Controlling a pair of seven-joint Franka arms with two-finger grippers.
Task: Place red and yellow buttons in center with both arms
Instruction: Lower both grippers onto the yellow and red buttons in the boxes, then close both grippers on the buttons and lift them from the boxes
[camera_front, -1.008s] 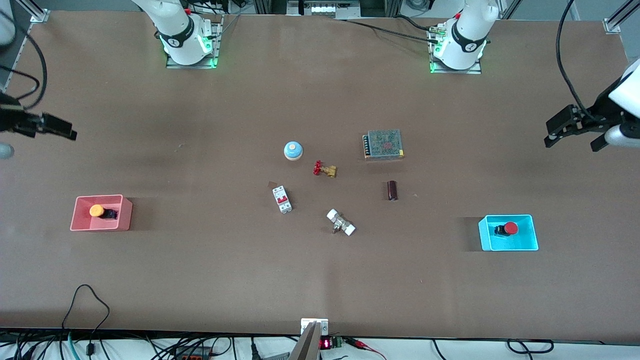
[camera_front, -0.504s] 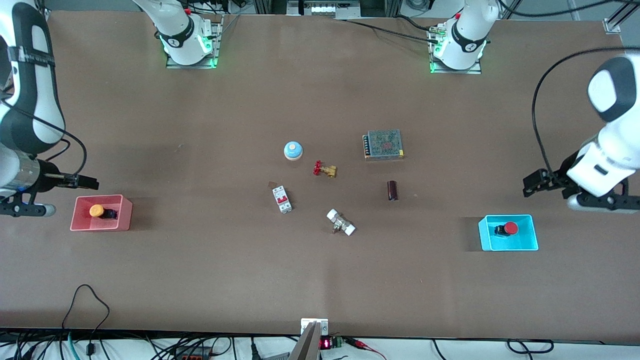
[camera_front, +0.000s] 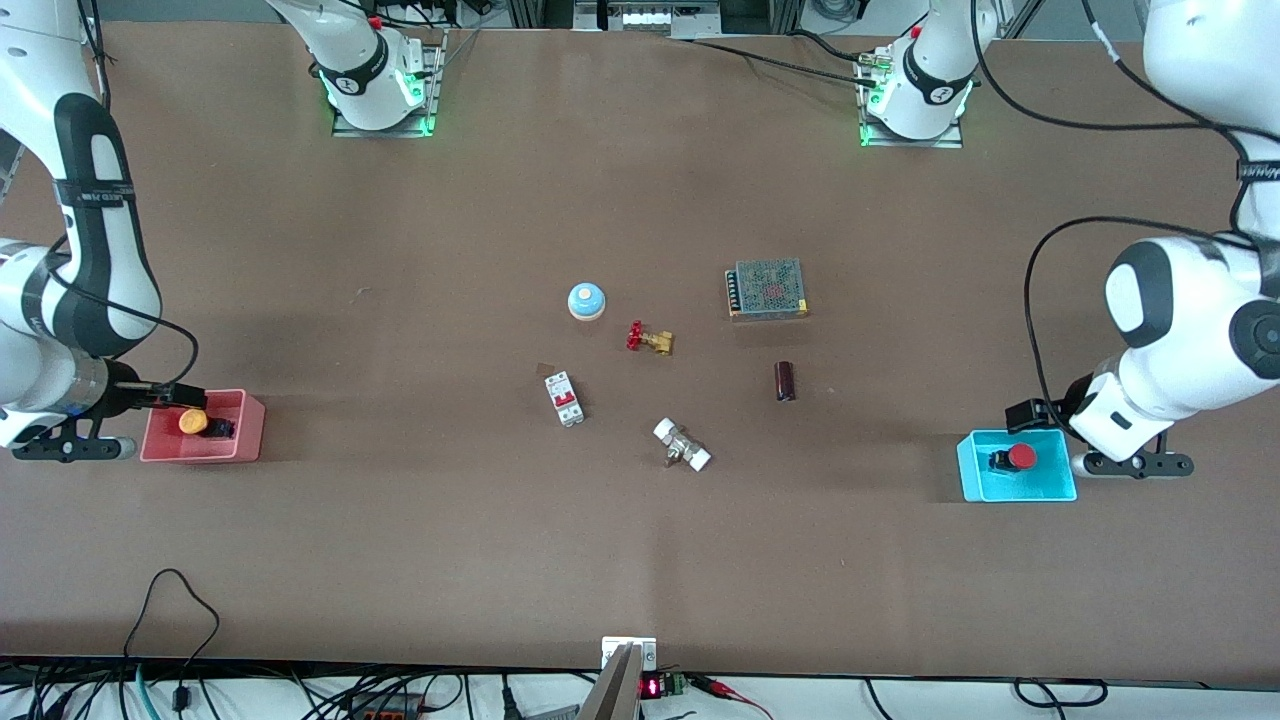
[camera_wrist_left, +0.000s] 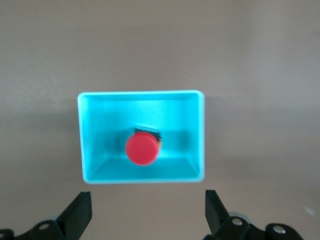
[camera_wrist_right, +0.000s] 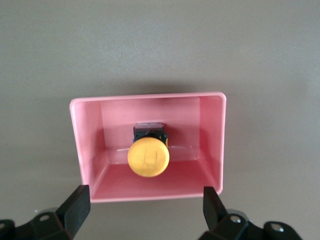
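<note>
One yellow button (camera_front: 192, 422) is seen in one pink bin (camera_front: 250, 430) at the right arm's end, under the right gripper (camera_wrist_right: 145, 212), whose fingers are spread apart. Six hardware parts are scattered on the center (camera_front: 480, 330). One red button (camera_front: 1020, 457) lies in one cyan bin (camera_front: 1040, 491), under the left gripper (camera_wrist_left: 147, 215), fingers likewise apart.

Both arms swung inward: left gripper (camera_front: 1040, 412) now over cyan bin (camera_front: 1062, 488), right gripper (camera_front: 180, 396) over pink bin (camera_front: 250, 440).
</note>
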